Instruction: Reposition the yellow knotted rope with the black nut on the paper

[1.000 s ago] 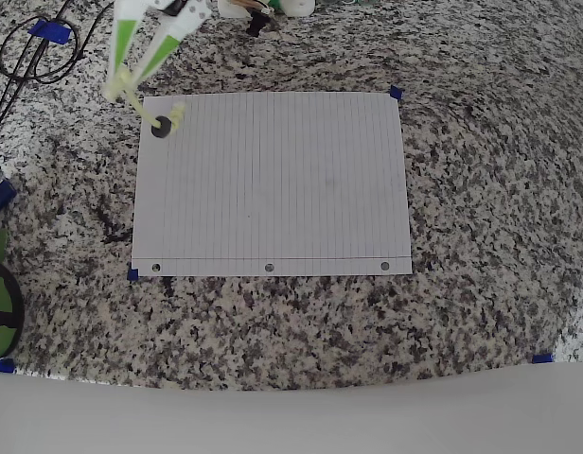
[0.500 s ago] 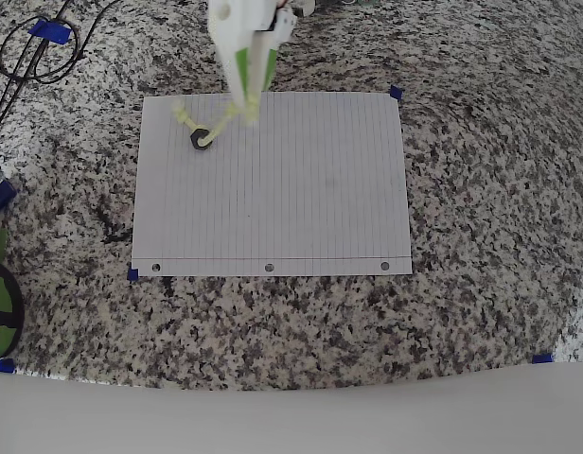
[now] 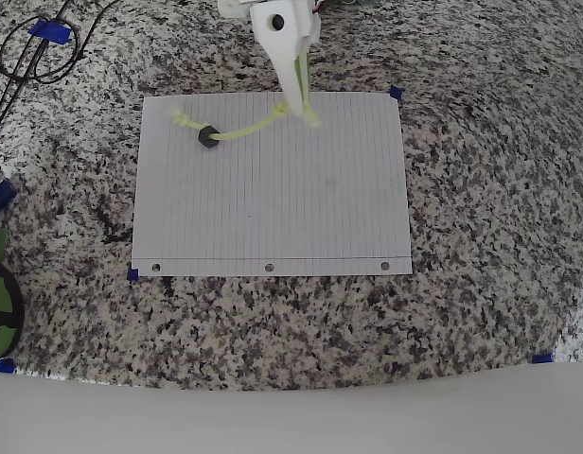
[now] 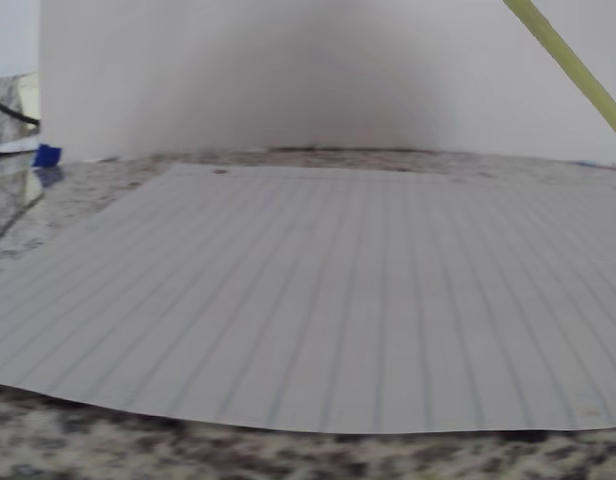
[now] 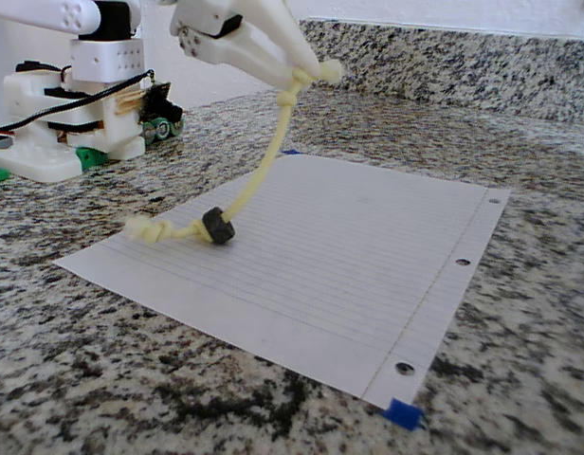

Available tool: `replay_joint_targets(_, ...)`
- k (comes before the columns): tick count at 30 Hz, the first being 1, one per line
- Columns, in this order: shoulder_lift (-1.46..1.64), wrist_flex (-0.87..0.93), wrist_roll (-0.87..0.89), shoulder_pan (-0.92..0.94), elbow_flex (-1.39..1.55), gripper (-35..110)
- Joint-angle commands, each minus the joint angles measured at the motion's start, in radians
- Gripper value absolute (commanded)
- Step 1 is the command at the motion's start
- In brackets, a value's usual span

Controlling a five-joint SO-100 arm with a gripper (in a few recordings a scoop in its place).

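Granite counter: rope slanting up from paper.

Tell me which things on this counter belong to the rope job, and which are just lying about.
Part of the job:
- yellow knotted rope, one end lifted by the claw
- black nut threaded on it
- lined paper

Lying about:
- black cable loop
- blue tape markers
- green and black object at the left edge
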Motion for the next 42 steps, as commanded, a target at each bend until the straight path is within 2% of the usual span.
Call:
replay_joint_targets(1, 0.026, -0.015, 0.012, -0.035, 0.018, 0)
replay_joint_targets(21, 0.087, 0.092, 0.002, -0.138, 0.097, 0)
replay_joint_targets(23, 0.086, 0.1, 0.0, -0.14, 0.1, 5)
replay_joint_targets(26, 0.097, 0.101, 0.0, -0.14, 0.114, 43)
replay_joint_targets(28, 0.112, 0.083, 0.0, -0.149, 0.129, 60)
replay_joint_targets(35, 0.126, 0.061, -0.066, -0.179, 0.13, 61)
replay_joint_targets(40, 0.138, 0.046, -0.236, -0.17, 0.127, 58)
replay_joint_targets(42, 0.146, 0.046, -0.364, -0.155, 0.124, 55)
